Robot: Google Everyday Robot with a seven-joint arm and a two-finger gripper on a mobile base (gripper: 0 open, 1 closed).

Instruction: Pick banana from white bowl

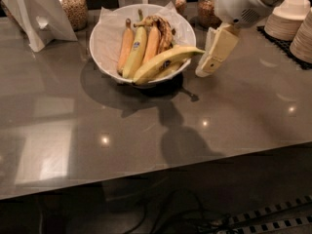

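The white bowl (109, 43), lined with white paper, stands on the grey counter at the back centre. The banana (165, 63), long, pale yellow and curved with a small dark sticker, lies across the bowl's front right rim, its tip pointing right. A straighter yellow banana with a blue sticker (135, 51), two orange-toned ones and brown-spotted bananas (161, 27) lie behind it. The gripper (214, 50) hangs just right of the banana's tip, above the counter, cream fingers pointing down-left. It holds nothing that I can see.
Jars of nuts or cereal (73, 6) stand behind the bowl on the left, another jar (207, 11) on the right. A white paper holder (34, 18) is at the far left. Stacked small white bowls (290, 18) sit at the far right. The counter's front edge runs low across the view.
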